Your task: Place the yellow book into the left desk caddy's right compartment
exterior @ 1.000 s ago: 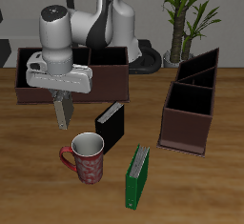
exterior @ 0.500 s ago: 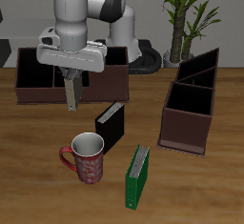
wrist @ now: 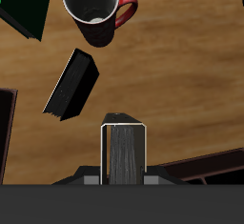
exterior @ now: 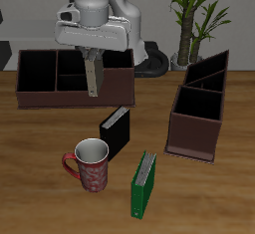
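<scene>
My gripper is shut on the yellow book, a thin olive-grey book that hangs upright below the fingers, above the table. In the wrist view the book shows edge-on between the fingers, with my gripper closed on it. The left desk caddy, a dark maroon box with inner dividers and its long side toward the camera, stands just behind the held book. Its compartments look empty.
A like maroon caddy shows its short end across the table, apart from the gripper. A black book stands below the gripper. A red mug and a green book stand near the front edge.
My gripper has risen with the yellow book in it and has moved toward the left desk caddy's right compartment. Nothing else has moved.
</scene>
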